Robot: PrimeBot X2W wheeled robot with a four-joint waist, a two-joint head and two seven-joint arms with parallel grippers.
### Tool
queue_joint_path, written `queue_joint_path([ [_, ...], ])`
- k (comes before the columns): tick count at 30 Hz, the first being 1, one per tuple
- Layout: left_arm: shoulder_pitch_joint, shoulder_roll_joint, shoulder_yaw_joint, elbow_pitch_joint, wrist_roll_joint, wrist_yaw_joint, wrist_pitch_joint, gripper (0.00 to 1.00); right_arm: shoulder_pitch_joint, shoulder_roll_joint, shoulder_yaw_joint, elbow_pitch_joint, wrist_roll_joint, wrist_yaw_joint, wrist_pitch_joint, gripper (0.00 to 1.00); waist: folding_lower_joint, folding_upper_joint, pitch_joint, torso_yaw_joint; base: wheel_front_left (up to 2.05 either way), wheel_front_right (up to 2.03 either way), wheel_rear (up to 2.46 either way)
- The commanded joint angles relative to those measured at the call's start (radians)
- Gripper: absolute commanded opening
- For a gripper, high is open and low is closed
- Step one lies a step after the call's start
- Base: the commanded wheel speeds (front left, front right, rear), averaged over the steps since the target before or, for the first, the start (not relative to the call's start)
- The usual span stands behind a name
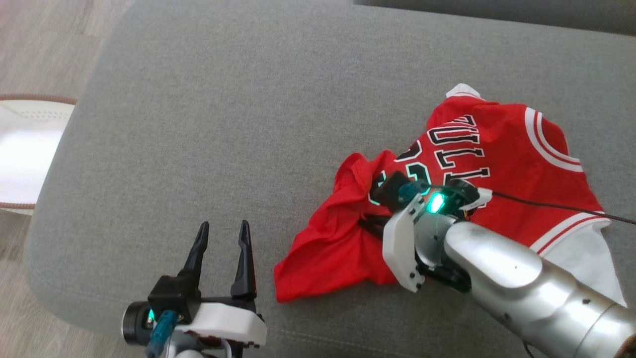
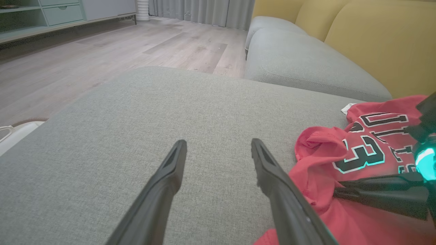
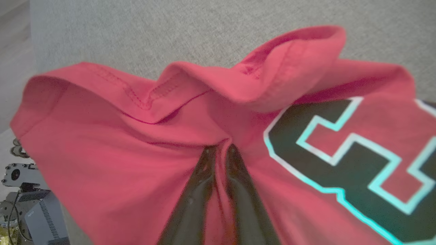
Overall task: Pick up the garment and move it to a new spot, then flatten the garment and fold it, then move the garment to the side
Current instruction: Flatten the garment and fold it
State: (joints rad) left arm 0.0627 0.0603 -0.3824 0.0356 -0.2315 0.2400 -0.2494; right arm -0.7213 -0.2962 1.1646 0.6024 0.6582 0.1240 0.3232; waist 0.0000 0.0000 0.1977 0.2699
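Note:
A crumpled red jersey, the garment point(image 1: 502, 149), lies on the right part of the grey sofa cushion point(image 1: 248, 124), with black letters, a black number and white-trimmed armholes showing. My right gripper point(image 1: 370, 221) reaches into its left side. In the right wrist view the two dark fingers point(image 3: 204, 190) stand pressed together on a pinched fold of the garment point(image 3: 119, 153). My left gripper point(image 1: 223, 228) hovers open over bare cushion left of the cloth. Its spread fingertips point(image 2: 177, 149) point across the cushion, with the garment point(image 2: 327, 160) just to their right.
A white object with a brown rim point(image 1: 25, 149) sits on the wooden floor beyond the cushion's left edge. A black cable point(image 1: 546, 205) runs over the jersey from my right wrist. A second grey cushion point(image 2: 299, 64) and a yellow backrest point(image 2: 374, 41) lie further off.

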Motion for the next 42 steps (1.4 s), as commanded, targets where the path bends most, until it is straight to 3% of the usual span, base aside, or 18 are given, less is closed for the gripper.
queue_joint_path([
  [1,-0.041,-0.004,0.023,-0.03,-0.011,0.008,-0.012,1.0,-0.015,-0.001,0.0,-0.013,0.023,0.007,-0.022,0.0,0.0,0.0,0.01,0.0,0.0,0.0,0.0],
  [9,-0.059,-0.007,0.013,-0.031,-0.01,0.009,-0.012,1.0,-0.14,-0.035,-0.057,0.007,0.074,0.007,-0.083,0.0,0.0,0.0,0.037,0.0,0.0,0.0,0.0],
  [17,-0.08,-0.009,-0.008,-0.022,-0.015,0.005,-0.012,1.0,-0.203,-0.04,-0.067,0.146,0.033,0.007,-0.101,0.0,0.0,0.0,0.052,0.022,0.0,0.0,0.0],
  [18,-0.081,-0.009,-0.009,-0.021,-0.016,0.005,-0.012,1.0,-0.205,-0.035,-0.071,0.169,0.024,0.007,-0.112,0.09,0.0,0.0,0.053,0.023,0.0,0.0,0.0],
  [19,-0.082,-0.009,-0.01,-0.021,-0.016,0.006,-0.012,1.0,-0.205,-0.028,-0.077,0.193,0.015,0.007,-0.126,0.4,0.0,0.0,0.053,0.024,0.0,0.0,0.0],
  [20,-0.083,-0.009,-0.01,-0.02,-0.017,0.008,-0.012,1.0,-0.205,-0.02,-0.085,0.216,0.007,0.007,-0.143,0.85,0.0,0.0,0.053,0.024,0.0,0.0,0.0],
  [21,-0.083,-0.009,-0.01,-0.02,-0.017,0.009,-0.012,1.0,-0.203,-0.011,-0.091,0.237,-0.003,0.007,-0.16,1.0,0.0,0.0,0.052,0.023,0.0,0.0,0.0],
  [31,-0.066,-0.002,0.011,-0.015,-0.015,0.006,-0.012,1.0,-0.191,0.049,-0.156,0.334,-0.069,0.007,-0.346,1.0,0.0,0.0,0.004,-0.077,0.0,0.0,0.0],
  [36,-0.046,0.019,0.023,-0.004,-0.021,-0.004,-0.012,1.0,-0.139,0.049,-0.234,0.286,-0.074,0.007,-0.458,1.0,0.0,0.0,-0.048,-0.169,0.0,0.0,0.0],
  [42,-0.024,0.043,0.041,0.005,-0.032,0.002,-0.006,1.0,-0.014,0.006,-0.384,0.19,-0.126,0.007,-0.554,1.0,0.0,0.0,-0.107,-0.247,0.0,0.0,0.0],
])
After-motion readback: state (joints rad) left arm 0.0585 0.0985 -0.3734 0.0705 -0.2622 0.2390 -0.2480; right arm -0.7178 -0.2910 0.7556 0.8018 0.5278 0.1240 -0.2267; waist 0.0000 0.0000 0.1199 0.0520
